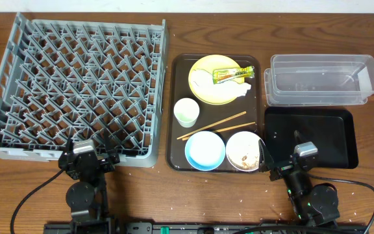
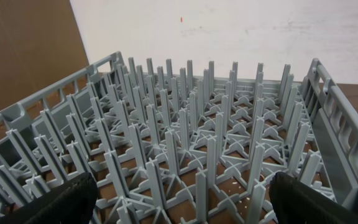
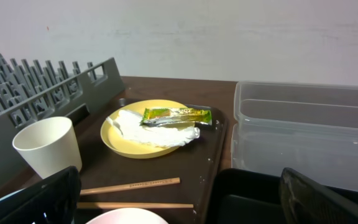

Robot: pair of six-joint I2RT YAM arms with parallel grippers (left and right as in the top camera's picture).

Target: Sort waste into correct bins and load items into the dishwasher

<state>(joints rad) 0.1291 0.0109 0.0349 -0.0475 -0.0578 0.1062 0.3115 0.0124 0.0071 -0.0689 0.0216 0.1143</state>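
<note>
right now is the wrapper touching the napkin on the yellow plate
Touching. The right wrist view shows the wrapper lying on top of the napkin, both resting on the plate.

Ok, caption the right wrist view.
Snack wrapper and napkin on the yellow plate, white cup and chopsticks nearer, clear tub at right.

Wrapper (image 1: 234, 74) and crumpled napkin (image 1: 241, 90) on yellow plate (image 1: 210, 94)
</note>
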